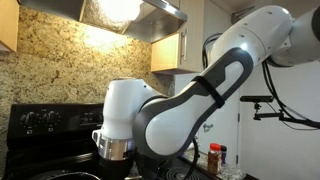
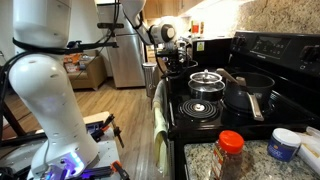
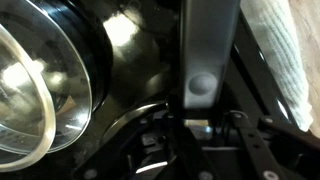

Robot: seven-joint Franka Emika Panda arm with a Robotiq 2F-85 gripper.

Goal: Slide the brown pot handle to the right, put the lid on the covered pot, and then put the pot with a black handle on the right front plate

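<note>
In the wrist view the grey pot handle (image 3: 203, 60) runs down from the top as a straight bar with a round hole near its end. That end sits between the dark jaws of my gripper (image 3: 200, 125), which is shut on it. The handle's dark pot (image 3: 130, 45) shows behind it. The glass lid (image 3: 35, 90) lies at the left. In an exterior view my gripper (image 2: 172, 57) is low at the far end of the stove. The lid (image 2: 205, 80) rests on a pot mid-stove, and the pot with a brown handle (image 2: 250, 90) stands beside it.
A white towel (image 3: 285, 50) hangs on the oven door (image 2: 158, 115). On the counter by the stove stand a red-capped spice jar (image 2: 231, 155) and a blue tub with a white lid (image 2: 284, 145). The stove's back panel (image 2: 275, 45) rises behind the pots. My arm (image 1: 190, 95) hides the pots in an exterior view.
</note>
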